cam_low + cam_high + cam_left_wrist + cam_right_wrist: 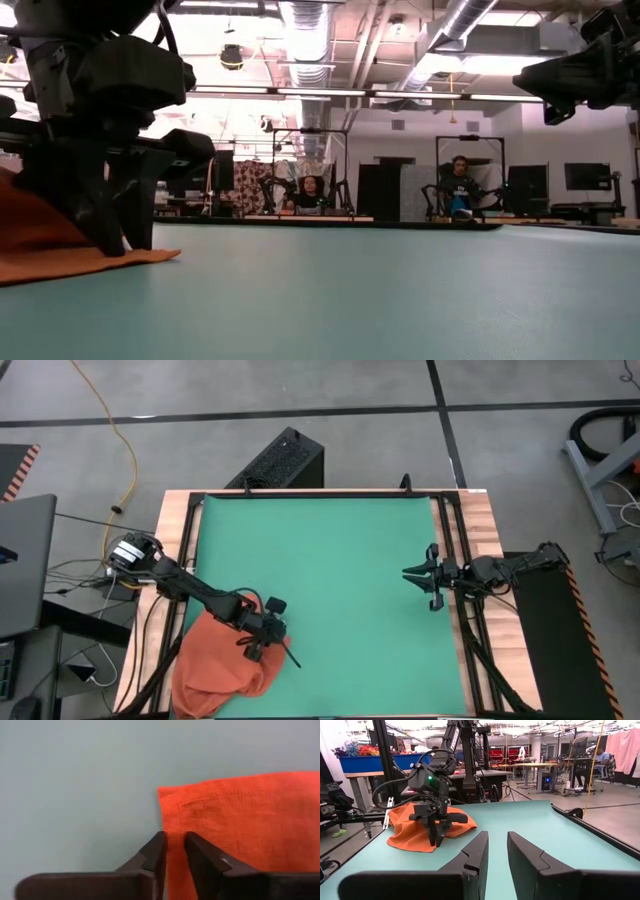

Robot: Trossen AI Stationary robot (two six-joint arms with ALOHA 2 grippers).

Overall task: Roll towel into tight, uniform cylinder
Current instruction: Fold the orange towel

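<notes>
The orange-red towel (215,670) lies crumpled on the green mat (330,560) at the near left, partly hanging over the mat's left edge. One of its corners (162,791) lies flat on the mat. My left gripper (258,652) slants down onto the towel's right edge just behind that corner and is closing on it (175,845). My right gripper (415,573) hovers level at the mat's right side, open, with nothing between its fingers (497,850). My left gripper has the towel's hemmed edge (173,827) between its two fingers, a little behind the corner. The fingers (115,240) come from above, slanting down, their tips at the mat. The towel (410,832) stays on the mat, slack. One layer or several, I cannot tell.
Black rails run along the mat's left and right sides on the wooden table (480,510). A black box (280,460) stands on the floor beyond the far edge. Bare mat stretches between the two grippers. People sit at benches far behind (312,190).
</notes>
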